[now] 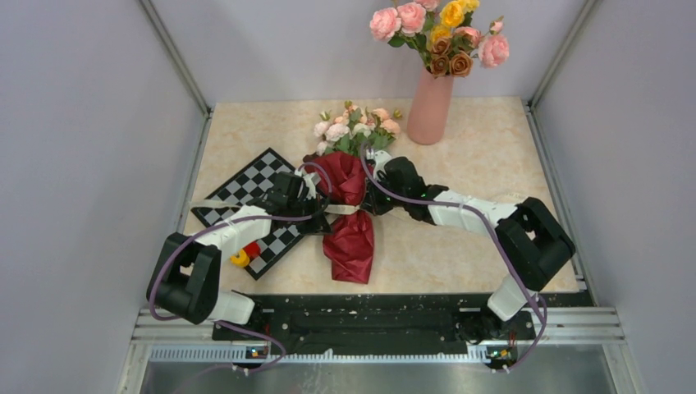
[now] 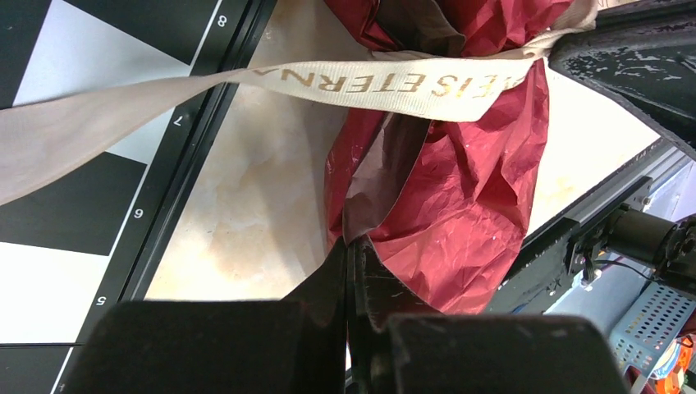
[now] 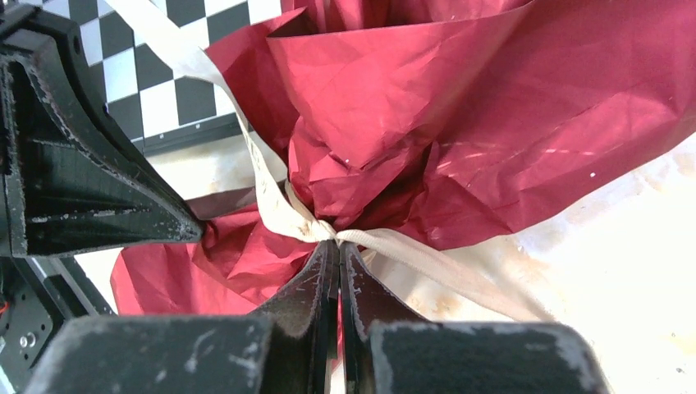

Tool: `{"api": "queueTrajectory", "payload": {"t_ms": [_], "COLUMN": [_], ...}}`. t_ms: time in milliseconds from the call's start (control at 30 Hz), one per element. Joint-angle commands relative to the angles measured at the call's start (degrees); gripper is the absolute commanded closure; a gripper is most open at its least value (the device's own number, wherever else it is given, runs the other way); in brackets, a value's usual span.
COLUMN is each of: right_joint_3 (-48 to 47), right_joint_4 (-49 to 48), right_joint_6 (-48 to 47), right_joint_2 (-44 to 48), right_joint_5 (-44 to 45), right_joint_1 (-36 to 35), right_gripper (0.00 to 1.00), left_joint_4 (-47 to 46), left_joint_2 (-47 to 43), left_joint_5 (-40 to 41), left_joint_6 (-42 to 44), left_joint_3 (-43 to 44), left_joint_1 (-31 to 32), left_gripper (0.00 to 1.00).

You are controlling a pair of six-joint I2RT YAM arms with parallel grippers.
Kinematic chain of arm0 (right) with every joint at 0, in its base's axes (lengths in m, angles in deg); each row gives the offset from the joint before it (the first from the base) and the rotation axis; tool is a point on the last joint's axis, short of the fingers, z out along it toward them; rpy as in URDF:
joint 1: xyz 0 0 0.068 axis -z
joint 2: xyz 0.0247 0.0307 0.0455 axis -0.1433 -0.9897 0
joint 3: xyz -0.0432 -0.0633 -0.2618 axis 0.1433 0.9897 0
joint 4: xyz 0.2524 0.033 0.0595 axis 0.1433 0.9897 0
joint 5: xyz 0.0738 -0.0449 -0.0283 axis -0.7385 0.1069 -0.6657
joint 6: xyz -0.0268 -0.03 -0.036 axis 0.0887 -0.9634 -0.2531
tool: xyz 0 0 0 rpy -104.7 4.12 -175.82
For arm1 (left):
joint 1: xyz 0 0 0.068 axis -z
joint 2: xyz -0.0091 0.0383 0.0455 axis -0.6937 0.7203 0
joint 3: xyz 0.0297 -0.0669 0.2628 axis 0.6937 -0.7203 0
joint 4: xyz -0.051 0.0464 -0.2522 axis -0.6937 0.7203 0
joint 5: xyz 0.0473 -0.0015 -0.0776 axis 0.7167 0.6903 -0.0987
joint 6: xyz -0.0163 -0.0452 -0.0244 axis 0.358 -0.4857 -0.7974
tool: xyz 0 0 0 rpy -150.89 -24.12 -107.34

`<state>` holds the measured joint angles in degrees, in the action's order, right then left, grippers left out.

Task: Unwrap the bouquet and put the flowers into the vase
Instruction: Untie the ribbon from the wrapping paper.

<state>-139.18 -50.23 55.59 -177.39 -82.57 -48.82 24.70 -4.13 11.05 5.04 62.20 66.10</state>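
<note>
- Fingers (image 2: 324, 283) of my left gripper (image 2: 350, 246) are pressed together in the left wrist view. Their tips rest against a dark fold of the bouquet's red paper (image 2: 468, 205), and I cannot tell whether any paper is pinched between them.
- In the same view, the cream ribbon (image 2: 369, 82) runs above the tips, from the paper out over the chessboard (image 2: 74, 82).
- From the right wrist, my right gripper (image 3: 337, 246) is clamped on the cream ribbon right at its knot. The red paper bunches just beyond the tips, and the left gripper's black finger sits close on the left.
- From above, the bouquet (image 1: 349, 205) lies on the table (image 1: 476, 164) between both grippers, which meet at its tied waist.
- The flowers (image 1: 354, 127) point away from me, near the vase (image 1: 430, 107), which stands upright at the far edge holding larger roses (image 1: 435, 33).
</note>
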Motion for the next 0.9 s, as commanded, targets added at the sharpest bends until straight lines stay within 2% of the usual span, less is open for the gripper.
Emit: {"api": "queueTrajectory", "payload": {"t_ms": [0,333,633,867], "right_joint_3": [1.4,5.5,9.0,9.9], "right_joint_4": [-3.0,-4.7,-7.7,-7.8], "right_joint_6": [1.5,4.9,8.6,9.2], "right_joint_2": [4.2,7.2,8.2,9.0], "right_joint_5": [2.2,5.4,3.2,2.9], "right_joint_1": [1.1,2.3,3.9,4.2], "right_gripper": [1.0,1.0,0.99,0.92], "left_joint_4": [1.2,1.2,1.1,1.1], "left_joint_2": [-0.7,-1.5,-1.9,-2.0], "left_joint_5": [1.9,2.1,2.0,1.9], "left_joint_6": [1.3,1.0,0.7,0.6], "left_joint_3": [1.4,1.1,0.8,0.8], "left_joint_1": [0.1,0.0,0.0,0.0], "left_gripper": [1.0,1.0,1.0,1.0]}}
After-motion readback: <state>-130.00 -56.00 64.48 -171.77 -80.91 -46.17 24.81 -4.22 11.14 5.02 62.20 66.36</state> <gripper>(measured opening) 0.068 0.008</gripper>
